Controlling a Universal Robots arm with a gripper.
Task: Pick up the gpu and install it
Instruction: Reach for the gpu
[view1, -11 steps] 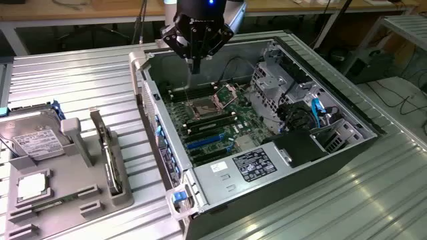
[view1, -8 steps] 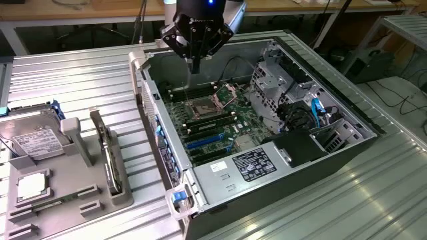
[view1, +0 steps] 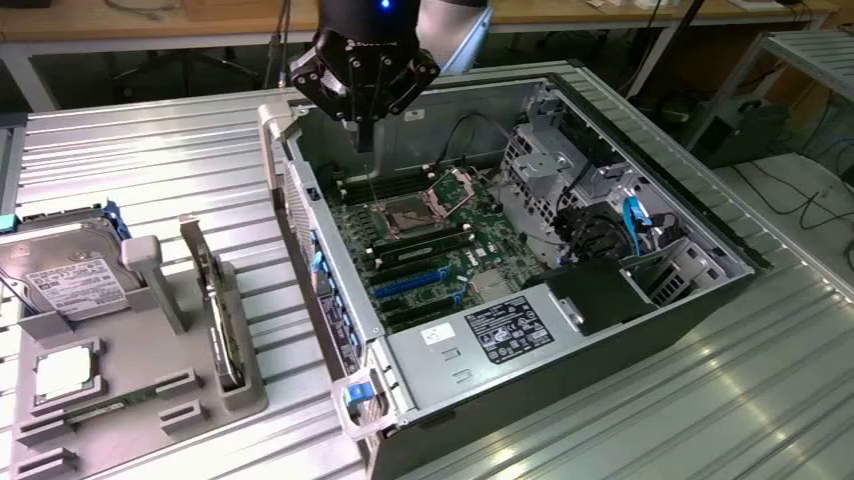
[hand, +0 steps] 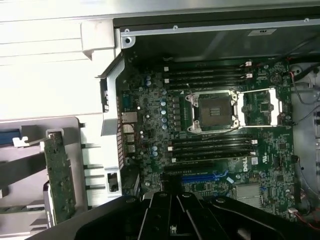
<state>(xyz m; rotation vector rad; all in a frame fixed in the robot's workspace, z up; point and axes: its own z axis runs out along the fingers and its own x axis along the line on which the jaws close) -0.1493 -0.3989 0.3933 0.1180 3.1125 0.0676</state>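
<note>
Where the ribbed, silvery metal worktop (view1: 747, 400) lies nearest in the exterior view, a matte grey moulded holder (view1: 147, 370) sits at about eight o'clock from the open computer. The gpu (view1: 220, 320) (hand: 60, 180), a thin, flat green circuit-board card, stands on edge in a slot of that holder, with small soldered parts speckling its face in the wrist view. It is just beside the case's outer wall and well apart from the hand. In the same holder, at nine o'clock from the card, lie a boxy silver hard drive with a white label (view1: 60, 275) and a square chip with a pale metal lid (view1: 64, 372).

The black-and-silver sheet-metal tower case (view1: 667, 200) lies on its side with its panel off. Inside is a green motherboard (view1: 427, 250) (hand: 150, 130) with a square processor socket (view1: 400, 215) (hand: 212, 112), its metal frame swung open, rows of long black memory slots and a blue expansion slot (view1: 407, 283) (hand: 200, 176).

Farthest back, at twelve o'clock, the black hand (view1: 363, 140) (hand: 172, 200) hangs over the case's far end, drawn narrow and holding nothing.
</note>
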